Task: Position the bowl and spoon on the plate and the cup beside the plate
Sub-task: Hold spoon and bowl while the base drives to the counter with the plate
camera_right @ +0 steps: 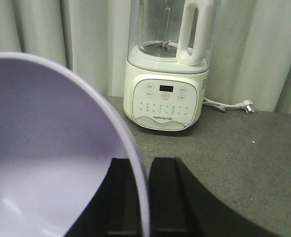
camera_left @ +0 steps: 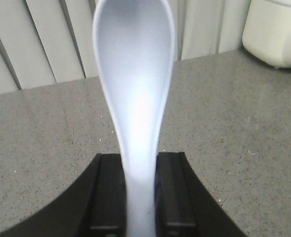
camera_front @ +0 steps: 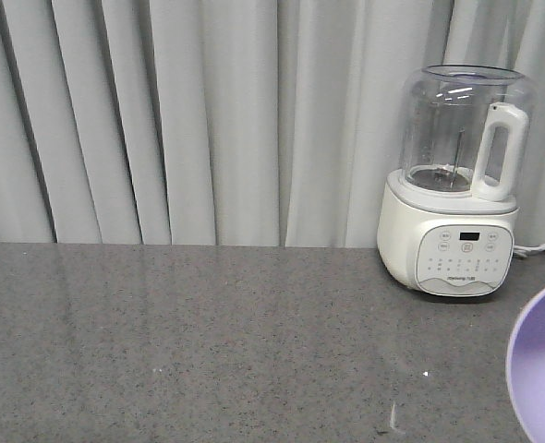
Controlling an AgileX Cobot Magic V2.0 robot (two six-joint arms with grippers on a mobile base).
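In the left wrist view my left gripper (camera_left: 139,160) is shut on the handle of the pale blue spoon (camera_left: 135,74), whose scoop points away toward the curtain, above the grey counter. In the right wrist view my right gripper (camera_right: 139,165) is shut on the rim of the lavender bowl (camera_right: 42,158), one finger inside the wall and one outside. The bowl is held tilted and lifted, and its edge (camera_front: 542,369) shows at the lower right of the front view. The plate and the cup are out of view.
A white blender with a clear jug (camera_front: 453,198) stands at the back right of the grey speckled counter (camera_front: 208,341); its cord and plug (camera_right: 236,105) lie to its right. Grey curtains (camera_front: 189,111) hang behind the counter's far edge.
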